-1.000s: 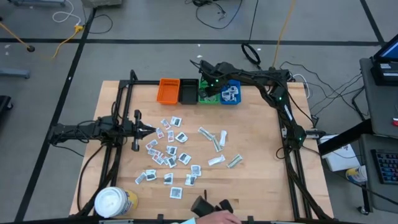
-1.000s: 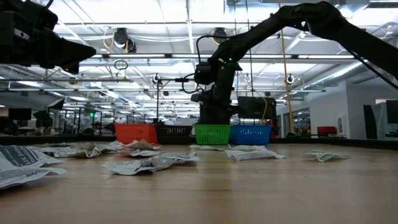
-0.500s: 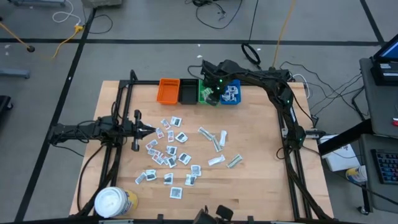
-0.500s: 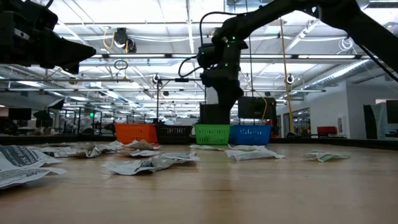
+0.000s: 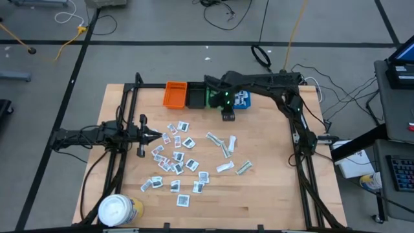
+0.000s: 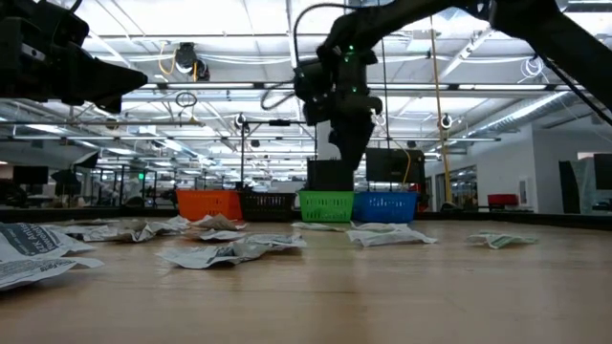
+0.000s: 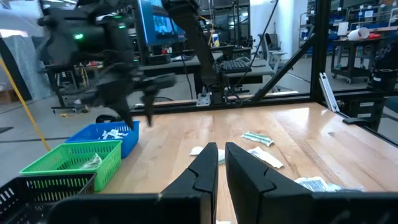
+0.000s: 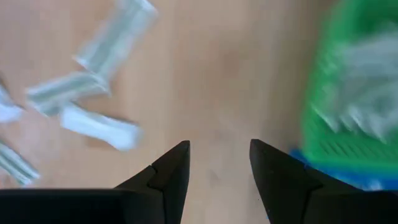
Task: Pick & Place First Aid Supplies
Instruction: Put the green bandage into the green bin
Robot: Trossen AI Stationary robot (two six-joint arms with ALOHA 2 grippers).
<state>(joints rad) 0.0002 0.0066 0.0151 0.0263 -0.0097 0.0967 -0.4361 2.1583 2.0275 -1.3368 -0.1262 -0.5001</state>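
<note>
The first aid supplies lie scattered flat on the wooden table. White sachets are at the middle left and pale strip wrappers at the middle right. A few more lie in the blue bin and the green bin. My right gripper points down over bare wood just in front of these two bins. It is open, with nothing between its fingers. My left gripper waits level at the table's left, shut and empty.
Orange, black, green and blue bins stand in a row at the far edge. A white-lidded yellow tub stands at the near left corner. Bare wood lies between the bins and the packets.
My right gripper has come away from above the green and blue bins toward the table's near edge. It has risen a little and rolled about its own axis. A person's hand and a dark object at the near edge have left the view.
</note>
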